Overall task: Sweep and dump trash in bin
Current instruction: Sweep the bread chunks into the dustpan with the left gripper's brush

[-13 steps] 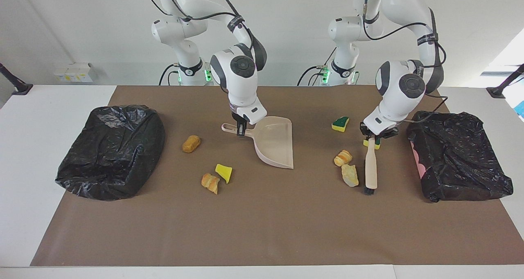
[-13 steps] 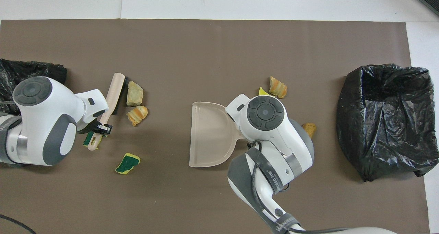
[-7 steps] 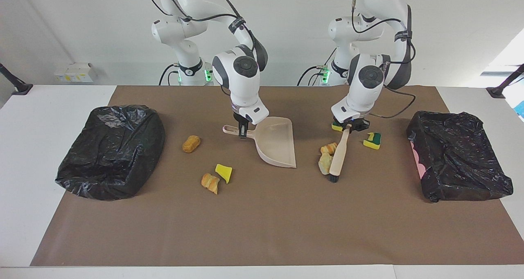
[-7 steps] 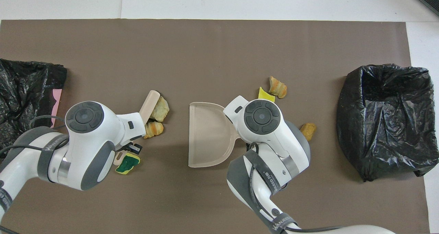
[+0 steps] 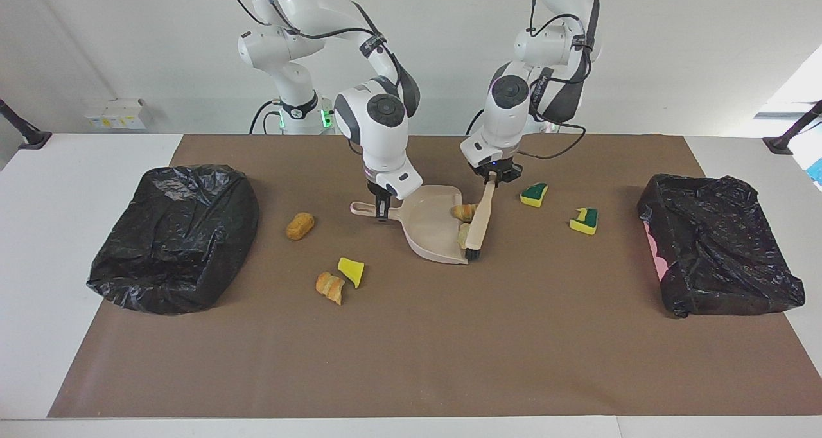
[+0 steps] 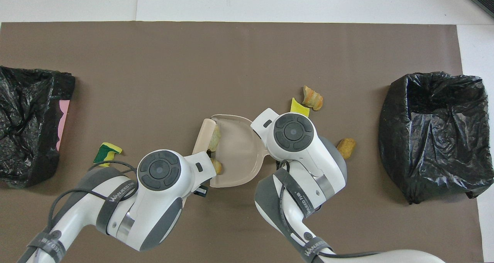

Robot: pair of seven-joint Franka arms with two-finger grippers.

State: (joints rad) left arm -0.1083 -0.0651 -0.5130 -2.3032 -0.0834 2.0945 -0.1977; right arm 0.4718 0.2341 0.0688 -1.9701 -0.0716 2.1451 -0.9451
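Two scraps of trash, a golden-brown piece (image 5: 463,212) and a beige chunk (image 5: 463,235), are seen just inside the dustpan (image 5: 433,229) mouth, pressed by the brush (image 5: 480,221). The brush handle is clamped by the left gripper (image 5: 492,176); the dustpan handle is gripped by the right gripper (image 5: 383,209). Five scraps lie on the mat (image 5: 411,335): two green-topped sponge bits (image 5: 533,194) at the pan's three o'clock in the facing view, three at its nine. One black-bagged bin (image 5: 174,236) sits at each end, seemingly unused.

A white table (image 5: 58,232) carries a brown mat (image 5: 411,348). On the mat lie two black bin bags (image 5: 173,236) (image 5: 719,252) at its ends, a dustpan (image 5: 433,229) mid-mat, and scattered scraps (image 5: 331,287) near it.
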